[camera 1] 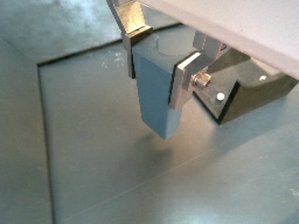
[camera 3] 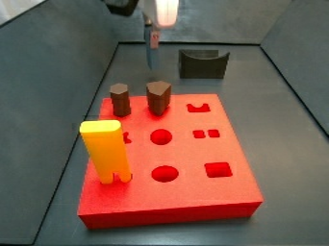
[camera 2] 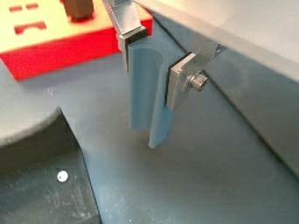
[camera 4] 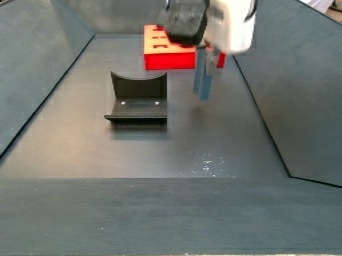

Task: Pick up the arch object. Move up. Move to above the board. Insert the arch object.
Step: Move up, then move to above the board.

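In a wrist view the two-finger gripper point(camera 1: 156, 59) has its flat silver finger plates point(camera 1: 187, 79) pressed against opposite sides of the tall, slim, pale blue-grey arch object point(camera 1: 156, 92). The plates stand only as far apart as the block is thick, clamped on its upper part. The block hangs upright, and its lower end appears clear of the dark grey floor point(camera 1: 105, 166). Just beside it stands the dark L-shaped fixture point(camera 1: 242, 90).

In a wrist view from the opposite side, the gripper point(camera 2: 156, 54) shows the same clamp: one silver finger point(camera 2: 183, 77) lies flat on the arch object point(camera 2: 152, 96), which shows a hollow groove along its length. Behind it, well apart, lies the thick red square board point(camera 2: 52, 48), with a dark piece point(camera 2: 77, 9) standing on it. A corner of the fixture point(camera 2: 41, 179) shows at the edge.

In a side view the board point(camera 3: 167, 192) fills the near part of the scene. On it stand a yellow two-legged block point(camera 3: 106, 151) at its left edge and two dark brown pegs point(camera 3: 158, 97) near its far edge. The gripper point(camera 3: 153, 38) is far behind the board, left of the fixture point(camera 3: 202, 62); the arch object point(camera 3: 152, 58) shows only as a thin pale strip beneath it.

In a side view from the opposite end, the gripper point(camera 4: 207, 62) holds the arch object point(camera 4: 206, 78) above the floor, right of the fixture point(camera 4: 138, 97), with the board point(camera 4: 167, 55) farther back.
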